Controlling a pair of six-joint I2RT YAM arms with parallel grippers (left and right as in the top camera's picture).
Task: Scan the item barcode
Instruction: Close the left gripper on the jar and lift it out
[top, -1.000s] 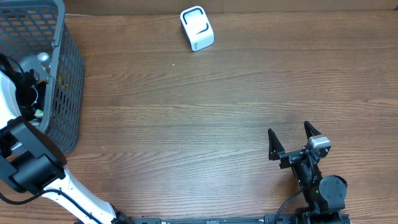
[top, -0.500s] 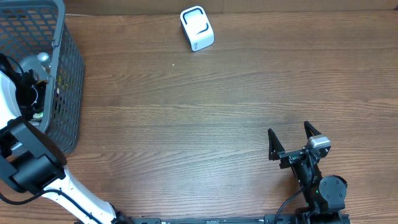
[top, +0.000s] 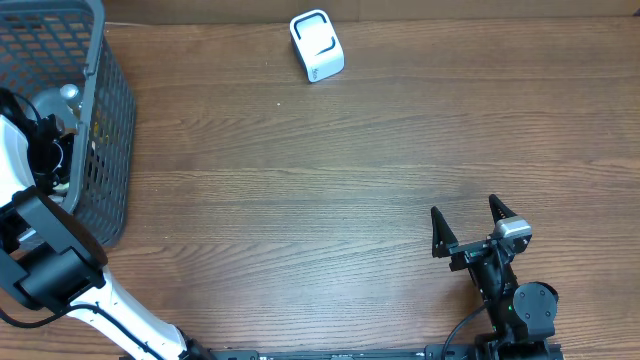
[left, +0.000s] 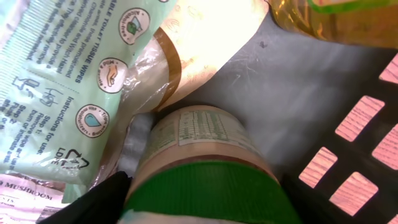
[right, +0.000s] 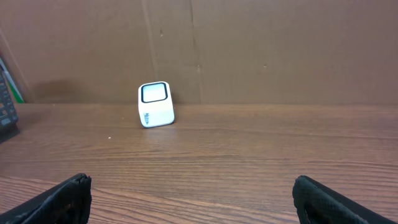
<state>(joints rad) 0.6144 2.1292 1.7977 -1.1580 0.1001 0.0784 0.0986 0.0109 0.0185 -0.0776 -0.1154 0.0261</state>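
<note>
Moved: almost nothing that we can see from overhead; both arms, the basket and the scanner sit where they were a second ago.
Surface (top: 330, 200): brown wood-grain top, matte, with long grain lines running left to right.
Room: a plain brown cardboard wall (right: 280, 50) stands along the far edge of the surface.
Basket (top: 110, 110): grey plastic mesh at the left edge of the surface. Its dark floor has rectangular slots with wood showing through.
Scanner (top: 317, 46): small white rounded block with a dark-framed window, at the far edge, well apart from both hands.
Jar (left: 199, 140): the item, inside the basket. Round, pale printed label, green lid (left: 205, 193) toward the camera.
Left hand (left: 205, 208): down inside the basket. We read it as closing on the jar at the lid end, with a black finger (left: 93, 205) against the lid.
Right hand (top: 466, 212): wide, holding nothing, over the near right part of the surface.
Wipes pack (left: 56, 81): pale green glossy soft film with round printed icons, near the jar.
Pouch (left: 205, 43): cream and brown crinkled film, just beside the wipes pack.
Bottle (left: 311, 18): clear plastic holding yellow liquid, apart from the jar.
</note>
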